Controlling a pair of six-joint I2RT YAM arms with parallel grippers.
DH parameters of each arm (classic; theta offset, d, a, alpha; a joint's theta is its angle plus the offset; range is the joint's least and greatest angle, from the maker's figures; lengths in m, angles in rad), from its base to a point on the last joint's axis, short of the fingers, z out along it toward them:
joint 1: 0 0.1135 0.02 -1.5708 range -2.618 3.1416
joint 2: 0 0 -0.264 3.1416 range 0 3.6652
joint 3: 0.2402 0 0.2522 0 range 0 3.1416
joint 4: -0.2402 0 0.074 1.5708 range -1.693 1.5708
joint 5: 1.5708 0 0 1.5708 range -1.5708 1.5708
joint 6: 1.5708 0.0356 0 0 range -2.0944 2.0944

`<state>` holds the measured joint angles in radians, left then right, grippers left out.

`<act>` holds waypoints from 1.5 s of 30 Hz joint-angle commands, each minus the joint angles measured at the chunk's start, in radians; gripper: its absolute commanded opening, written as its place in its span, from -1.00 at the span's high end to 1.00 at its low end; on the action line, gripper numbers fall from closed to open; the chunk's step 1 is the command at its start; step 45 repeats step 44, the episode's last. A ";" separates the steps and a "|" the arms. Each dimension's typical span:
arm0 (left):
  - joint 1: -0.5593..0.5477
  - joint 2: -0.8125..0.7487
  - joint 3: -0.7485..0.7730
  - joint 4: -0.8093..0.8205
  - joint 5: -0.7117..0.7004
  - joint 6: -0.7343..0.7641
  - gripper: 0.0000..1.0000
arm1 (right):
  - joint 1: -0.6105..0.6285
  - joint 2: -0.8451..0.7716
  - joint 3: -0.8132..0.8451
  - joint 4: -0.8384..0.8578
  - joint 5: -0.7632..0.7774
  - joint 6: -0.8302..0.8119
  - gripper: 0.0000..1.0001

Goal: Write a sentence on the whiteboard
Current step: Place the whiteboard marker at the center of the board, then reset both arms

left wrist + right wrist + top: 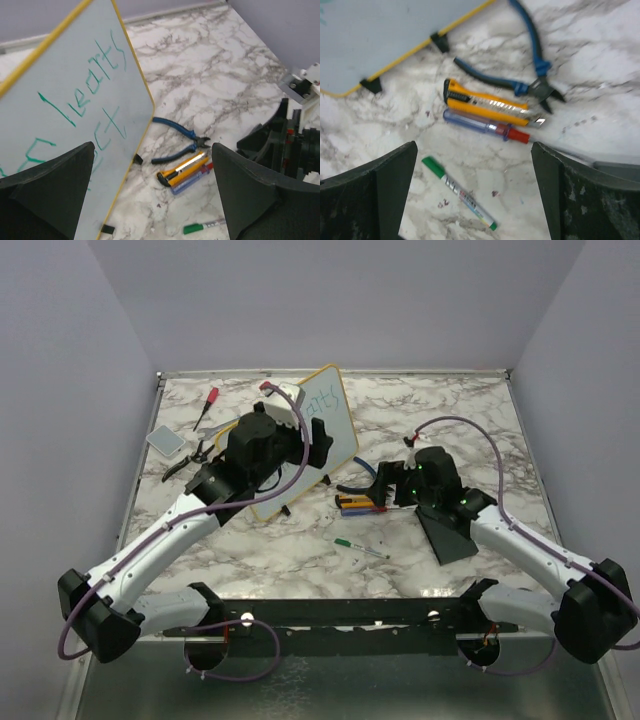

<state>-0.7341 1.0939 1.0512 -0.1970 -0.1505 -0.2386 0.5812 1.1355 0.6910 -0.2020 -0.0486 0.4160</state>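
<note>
your right gripper (472, 149) is wide, empty. green marker (459, 194) lies near it, off the whiteboard's (380, 40) footed edge, long axis diagonal. left gripper (152, 149) wide too, farther off.

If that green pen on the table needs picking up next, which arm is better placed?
The right arm, I'd judge. Its open jaws hang near the green pen, with nothing in between. The left arm is over by the whiteboard, farther from the pen.
</note>
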 commanded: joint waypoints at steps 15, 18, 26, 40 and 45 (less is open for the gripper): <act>0.581 0.022 0.272 -0.185 -0.181 0.023 -0.98 | -0.308 -0.264 0.092 0.115 0.255 -0.195 -0.99; 0.589 -0.051 0.163 -0.174 -0.368 0.045 -0.98 | -0.308 -0.358 0.035 0.185 0.293 -0.226 -1.00; 0.588 -0.317 -0.205 -0.100 -0.542 -0.029 -0.98 | -0.308 -0.486 -0.042 0.250 0.371 -0.265 -0.99; 0.588 -0.474 -0.283 -0.114 -0.541 0.003 -0.98 | -0.308 -0.508 -0.047 0.240 0.385 -0.262 -0.99; 0.588 -0.471 -0.283 -0.116 -0.528 0.005 -0.98 | -0.308 -0.507 -0.044 0.237 0.380 -0.262 -1.00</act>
